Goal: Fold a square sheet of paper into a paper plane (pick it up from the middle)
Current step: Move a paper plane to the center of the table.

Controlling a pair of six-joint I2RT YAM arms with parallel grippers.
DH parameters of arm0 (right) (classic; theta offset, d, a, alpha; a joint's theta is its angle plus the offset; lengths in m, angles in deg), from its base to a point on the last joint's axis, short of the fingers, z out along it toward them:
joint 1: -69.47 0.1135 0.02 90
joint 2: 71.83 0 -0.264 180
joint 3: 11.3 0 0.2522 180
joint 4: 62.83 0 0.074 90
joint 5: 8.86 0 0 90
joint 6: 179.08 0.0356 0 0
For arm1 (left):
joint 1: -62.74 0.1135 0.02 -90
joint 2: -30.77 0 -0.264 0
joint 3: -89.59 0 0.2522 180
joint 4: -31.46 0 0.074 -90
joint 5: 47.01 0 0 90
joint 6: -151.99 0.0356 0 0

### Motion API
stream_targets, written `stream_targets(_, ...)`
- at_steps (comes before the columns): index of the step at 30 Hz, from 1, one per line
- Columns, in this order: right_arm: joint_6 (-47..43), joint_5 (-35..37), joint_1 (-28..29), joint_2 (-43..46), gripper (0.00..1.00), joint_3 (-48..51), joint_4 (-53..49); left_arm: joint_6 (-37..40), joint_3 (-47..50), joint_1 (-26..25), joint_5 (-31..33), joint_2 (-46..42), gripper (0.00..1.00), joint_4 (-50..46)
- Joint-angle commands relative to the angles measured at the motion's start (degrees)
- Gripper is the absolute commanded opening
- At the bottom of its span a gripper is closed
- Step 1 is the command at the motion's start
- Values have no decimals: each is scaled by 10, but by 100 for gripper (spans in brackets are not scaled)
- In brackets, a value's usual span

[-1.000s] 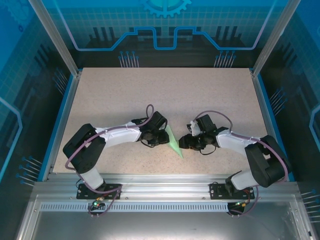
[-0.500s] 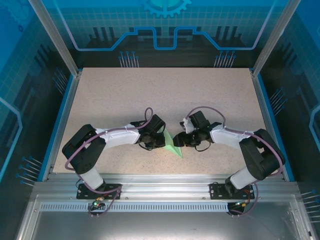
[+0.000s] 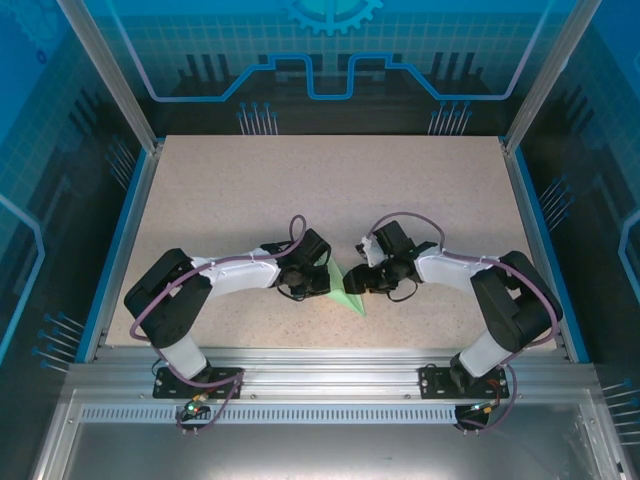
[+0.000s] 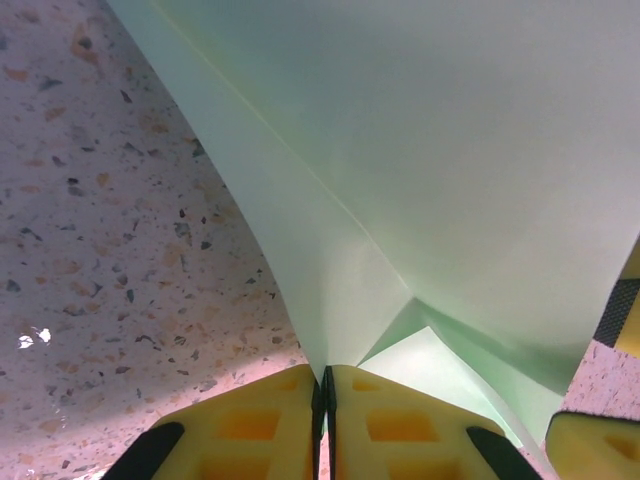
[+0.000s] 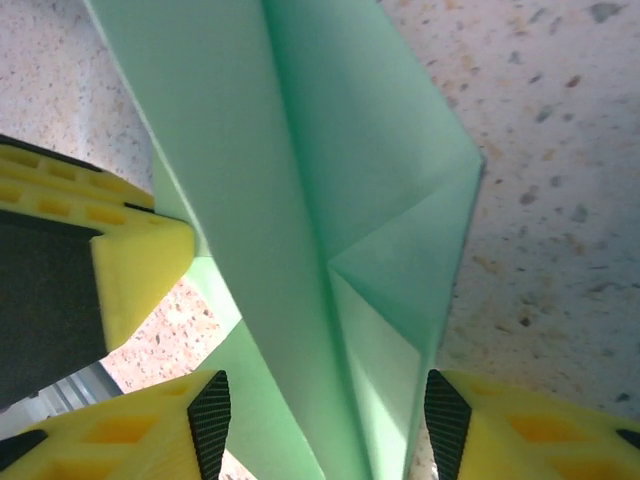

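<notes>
From above, the plane (image 3: 347, 292) lies on the counter (image 3: 330, 190) in the middle of the near half, and its sharp tip points toward the near edge. The left tool (image 3: 322, 281) touches its left side and the right tool (image 3: 354, 286) its right side, so the two tools almost meet over the paper. The far half of the counter is bare up to the blue rim, and there is also free room at the left and right sides behind each arm.

In the left wrist view, the left tool (image 4: 325, 385) is clenched on a raised fold of the plane (image 4: 450, 150), with its yellow pads pressed together on the crease. The left long edge of the paper runs over the speckled counter (image 4: 100, 250).

In the right wrist view, the right tool (image 5: 325, 420) is released; its jaws stand apart with the plane (image 5: 300, 180) between them. The folded right edge comes to a corner over the counter (image 5: 560, 150). The left tool (image 5: 110, 260) sits just beside the paper's left edge.
</notes>
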Motion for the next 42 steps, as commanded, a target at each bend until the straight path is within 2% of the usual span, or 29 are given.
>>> stream_targets(1,-13,-27,14,13,55,2,6,13,6,-3,7,-4,14,-5)
stream_targets(10,-39,1,43,48,53,2,-27,12,2,-4,7,-2,14,-4)
stream_targets(23,-59,90,90,0,52,-40,-75,11,4,-3,7,-2,14,0)
stream_targets(27,-69,118,102,-21,44,-59,-96,10,5,-3,4,-1,14,5)
stream_targets(30,-74,172,122,-40,37,-87,-129,11,6,-3,3,-1,13,7)
stream_targets(33,-70,207,133,-53,34,-102,-145,12,8,-2,5,-3,13,8)
stream_targets(38,-65,219,142,-72,32,-116,-157,13,13,-2,5,-6,13,10)
stream_targets(42,-57,233,142,-82,24,-123,-165,12,16,-2,6,-5,13,12)
